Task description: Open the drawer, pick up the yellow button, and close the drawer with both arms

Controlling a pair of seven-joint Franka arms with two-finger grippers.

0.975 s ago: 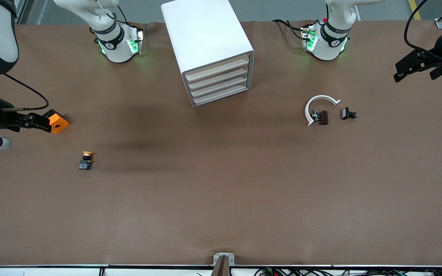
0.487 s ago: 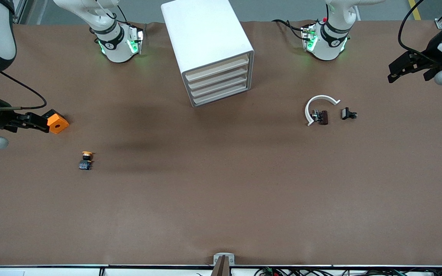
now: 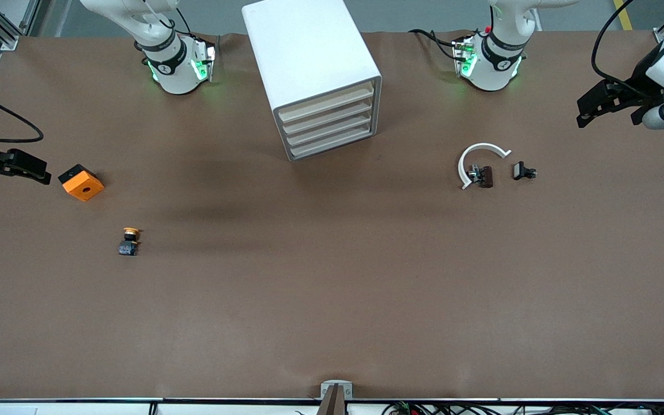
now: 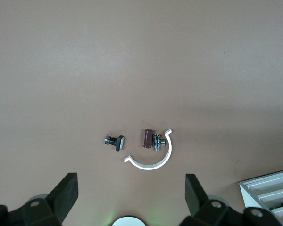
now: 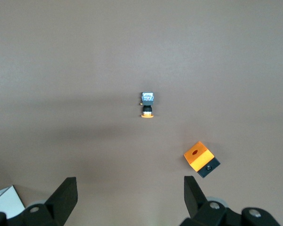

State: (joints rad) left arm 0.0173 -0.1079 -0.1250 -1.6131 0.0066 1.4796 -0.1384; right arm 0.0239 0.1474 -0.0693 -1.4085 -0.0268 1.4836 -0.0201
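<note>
We log both tools spread and empty, right tool [image 3: 35,172] mid-left edge, left tool [image 3: 588,112] upper right; button [image 3: 129,241] lower left, drawer [image 3: 326,102] shut.

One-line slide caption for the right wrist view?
Open right gripper hangs above the table, with the button and orange block below.

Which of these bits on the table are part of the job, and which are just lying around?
Part of the job:
- top drawer of the white cabinet, shut
- button, lying out on the table
- left gripper and right gripper, both with fingers open

Just lying about:
- orange block
- white curved strip
- small dark parts
</note>
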